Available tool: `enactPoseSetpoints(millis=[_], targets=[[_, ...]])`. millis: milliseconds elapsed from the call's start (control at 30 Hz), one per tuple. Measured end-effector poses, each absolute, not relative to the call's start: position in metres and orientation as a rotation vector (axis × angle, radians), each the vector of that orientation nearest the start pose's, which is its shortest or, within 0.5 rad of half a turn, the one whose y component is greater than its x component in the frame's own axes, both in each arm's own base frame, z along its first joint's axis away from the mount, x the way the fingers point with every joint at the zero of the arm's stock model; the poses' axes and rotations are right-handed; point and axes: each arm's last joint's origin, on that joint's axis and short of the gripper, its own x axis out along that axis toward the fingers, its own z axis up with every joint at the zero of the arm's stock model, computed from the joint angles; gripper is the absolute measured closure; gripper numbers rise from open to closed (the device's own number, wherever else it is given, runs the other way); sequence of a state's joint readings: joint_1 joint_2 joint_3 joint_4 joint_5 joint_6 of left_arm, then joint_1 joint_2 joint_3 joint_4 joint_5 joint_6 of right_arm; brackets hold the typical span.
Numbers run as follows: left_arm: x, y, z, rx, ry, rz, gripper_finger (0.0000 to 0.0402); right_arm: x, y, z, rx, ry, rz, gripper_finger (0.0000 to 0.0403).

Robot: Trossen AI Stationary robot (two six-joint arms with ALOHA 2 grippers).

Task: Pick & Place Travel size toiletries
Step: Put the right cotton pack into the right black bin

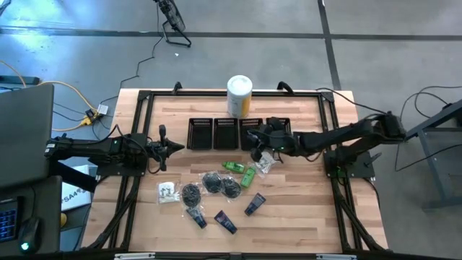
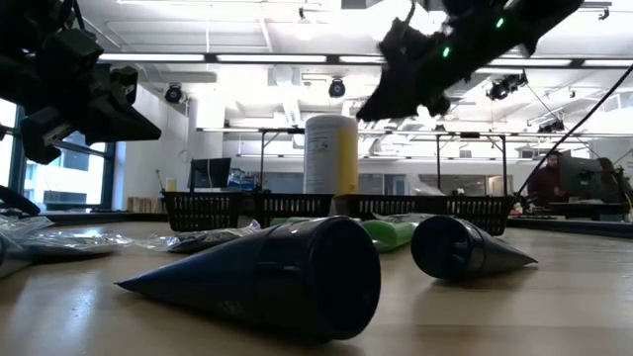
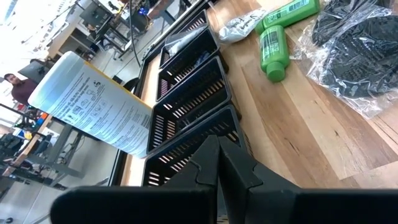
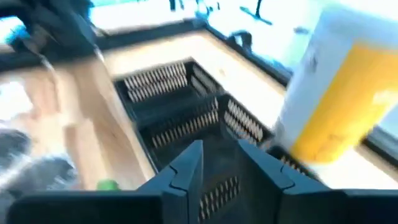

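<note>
- Your high view shows the whole layout: toiletries spread on the wood table point(image 1: 303, 209) in front of the four bins point(image 1: 238, 133) — black bundles point(image 1: 211, 183), green packets point(image 1: 240, 170), blue tubes point(image 1: 225, 221), clear sachets point(image 1: 167, 192).
- Right gripper point(image 1: 255, 149) hangs at the right-hand bins, over a sachet point(image 1: 265, 164). Its wrist view shows the fingers point(image 4: 186, 168) slightly apart with nothing between them, bins below, canister point(image 4: 339, 99) beside.
- Left gripper point(image 1: 175, 148) waits at the table's left, just left of the bins. Left wrist view shows its fingers point(image 3: 214, 165) pressed together, empty.
- Only the left wrist view shows something lying in the far bin point(image 3: 186, 40); you can't tell what it is.
- Low view gives you two tubes point(image 2: 287, 277) close up, lying flat, and a green packet point(image 2: 391, 232) behind them.
- Room: open workshop, ceiling strip lights, benches; a person point(image 3: 18, 87) at the edge of the left wrist view.
- Right wrist view is motion-blurred; the left gripper's tips are visible in the low view.
</note>
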State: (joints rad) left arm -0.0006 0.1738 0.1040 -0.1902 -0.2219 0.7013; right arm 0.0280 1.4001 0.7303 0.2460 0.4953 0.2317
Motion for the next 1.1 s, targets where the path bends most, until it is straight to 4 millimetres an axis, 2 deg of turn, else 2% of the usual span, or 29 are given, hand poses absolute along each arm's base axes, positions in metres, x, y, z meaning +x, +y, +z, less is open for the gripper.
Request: enactPoseSetpoints(millis=[233,400,567,900,1100], targets=[[0.101,0.006,0.167,0.723,0.326,0.120,0.0400,0.270,0.015,0.255,0.075,0.254,-0.402,0.0325],[0.101,0.006,0.167,0.723,0.326,0.121,0.0400,0.257,0.031,0.267,0.058,0.243,-0.331,0.0325],[0.101,0.006,0.167,0.723,0.326,0.120,0.0400,0.243,0.045,0.266,0.025,0.320,-0.272,0.0325],[0.101,0.006,0.167,0.723,0.326,0.121,0.0400,0.229,0.071,0.249,0.041,0.492,-0.194,0.0325],[0.101,0.006,0.167,0.723,0.326,0.120,0.0400,0.222,0.084,0.244,0.126,0.567,-0.097,0.0325]])
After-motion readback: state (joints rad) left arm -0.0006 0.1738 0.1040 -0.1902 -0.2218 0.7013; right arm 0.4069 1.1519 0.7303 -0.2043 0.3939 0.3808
